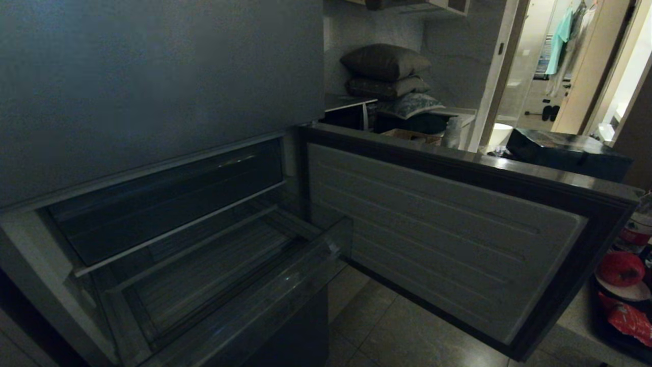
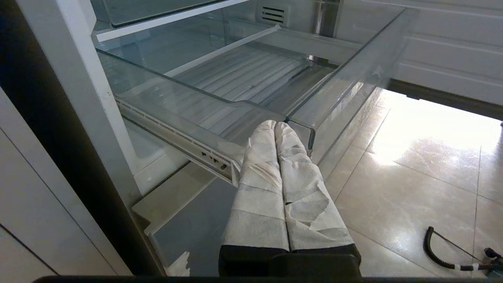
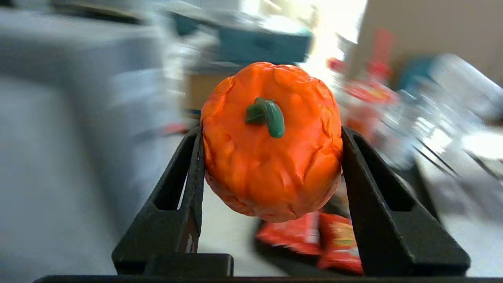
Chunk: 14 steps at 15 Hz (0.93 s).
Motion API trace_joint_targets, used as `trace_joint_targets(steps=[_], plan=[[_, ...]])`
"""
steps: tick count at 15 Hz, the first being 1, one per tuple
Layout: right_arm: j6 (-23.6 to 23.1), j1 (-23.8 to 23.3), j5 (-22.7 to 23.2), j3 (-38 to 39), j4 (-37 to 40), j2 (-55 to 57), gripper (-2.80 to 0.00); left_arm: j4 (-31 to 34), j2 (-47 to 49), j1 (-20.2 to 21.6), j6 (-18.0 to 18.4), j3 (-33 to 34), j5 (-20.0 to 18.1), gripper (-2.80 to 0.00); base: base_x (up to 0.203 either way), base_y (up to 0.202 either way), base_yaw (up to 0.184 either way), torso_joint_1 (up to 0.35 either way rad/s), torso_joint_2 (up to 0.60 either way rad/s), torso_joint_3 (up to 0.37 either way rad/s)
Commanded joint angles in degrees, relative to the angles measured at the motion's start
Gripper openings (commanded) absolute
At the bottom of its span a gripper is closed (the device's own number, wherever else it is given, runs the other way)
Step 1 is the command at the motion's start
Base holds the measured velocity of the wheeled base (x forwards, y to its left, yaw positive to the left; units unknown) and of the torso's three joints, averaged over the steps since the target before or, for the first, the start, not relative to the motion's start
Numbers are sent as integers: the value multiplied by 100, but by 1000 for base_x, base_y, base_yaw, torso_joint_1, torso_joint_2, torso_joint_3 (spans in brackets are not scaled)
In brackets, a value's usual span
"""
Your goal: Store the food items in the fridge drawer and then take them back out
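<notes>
Grey-blue steel fills most of what we see: the fridge, its middle door swung wide open to the right of the compartment. Just inside that opening we find the fridge drawer, a clear-plastic bin pulled out under the flat shelf, its ribbed floor bare, with no food in it. Well to the right of the fridge, past the open door, red packets and a round red item on a plate wait on a low surface.

The left gripper sits parked just beside the drawer's near front corner, its cloth-wrapped fingers pressed flat together with nothing between them. The right gripper is out of the head view; its own camera shows the black jaws spread about halfway and clamped on either side of an orange pumpkin-shaped food item with a green stem, carried toward the fridge, red packets blurred beneath it.

We judge the storing step barely begun: this piece must travel round the open door and down into the drawer. The risks lie there. The lump is round and looks soft, held only at its flanks, so a quick swing could roll it out of the jaws. The open door stands between the pile and the drawer, and a low path could clip its top edge or the drawer's transparent front lip.
</notes>
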Motion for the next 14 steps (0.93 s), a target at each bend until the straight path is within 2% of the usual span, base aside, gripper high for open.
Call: trace_joint_targets(steps=[1, 2, 3, 5, 6, 8, 9, 12, 14], plan=[[-175, 1282, -306, 108, 521, -1524, -280, -1, -1, 0, -2, 0, 1, -280, 0, 0, 0, 0, 0, 0], [-315, 1888, -461, 218, 903, -1980, -280, -1, -1, 0, -2, 0, 10, -280, 0, 0, 0, 0, 0, 0], [-386, 2155, -512, 341, 1133, -2161, -280, -1, -1, 0, -2, 0, 1, -280, 0, 0, 0, 0, 0, 0], [-378, 2374, 137, 882, 1382, -2228, -280, -1, -1, 0, -2, 0, 1, -280, 0, 0, 0, 0, 0, 0], [-321, 2401, 338, 1019, 1602, -2232, -280, -1, -1, 0, -2, 0, 1, -280, 0, 0, 0, 0, 0, 0], [338, 2415, 535, 1050, 2709, -2243, -280, -1, -1, 0, -2, 0, 1, -280, 0, 0, 0, 0, 0, 0], [407, 2398, 590, 1053, 3080, -2244, -280, -1, -1, 0, -2, 0, 1, -280, 0, 0, 0, 0, 0, 0], [390, 2019, 656, 1035, 3270, -2306, -280, -1, -1, 0, -2, 0, 1, -280, 0, 0, 0, 0, 0, 0], [64, 1833, 621, 1044, 3334, -2795, -280, -1, -1, 0, -2, 0, 1, -280, 0, 0, 0, 0, 0, 0]])
